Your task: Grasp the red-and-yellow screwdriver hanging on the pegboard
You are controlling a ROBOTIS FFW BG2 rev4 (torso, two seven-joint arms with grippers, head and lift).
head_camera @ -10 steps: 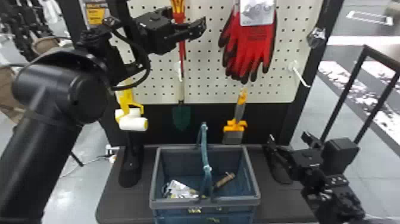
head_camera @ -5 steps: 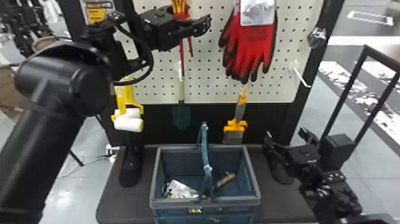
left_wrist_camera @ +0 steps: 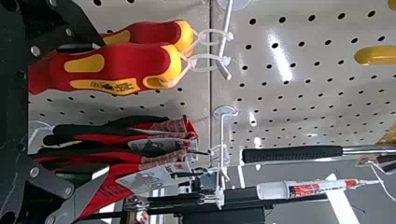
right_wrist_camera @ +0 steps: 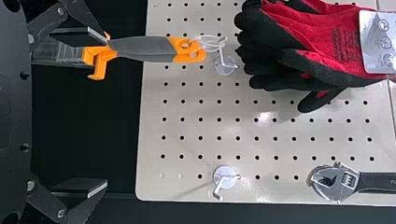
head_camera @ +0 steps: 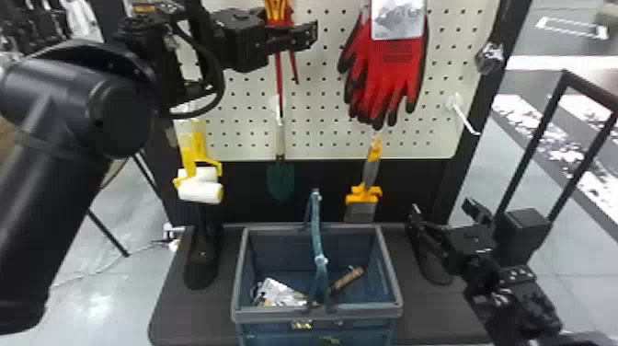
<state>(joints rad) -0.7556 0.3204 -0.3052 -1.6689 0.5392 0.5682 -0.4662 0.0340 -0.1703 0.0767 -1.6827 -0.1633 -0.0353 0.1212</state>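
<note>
Two red-and-yellow screwdrivers hang side by side from a white hook on the pegboard. In the head view their handles sit at the top of the board and the red shafts hang below. My left gripper is raised to the handles and stands open. In the left wrist view the left gripper has the nearer handle just inside one finger, with no contact visible. My right gripper is parked low at the right of the black table, open, as the right wrist view shows.
Red gloves, a green trowel, an orange scraper and a yellow paint roller also hang on the board. A blue basket with small items stands on the table below. A wrench hangs near the board's edge.
My left gripper has edged slightly left and closer to the screwdriver handles, still open. The right arm has stayed low at the table.
</note>
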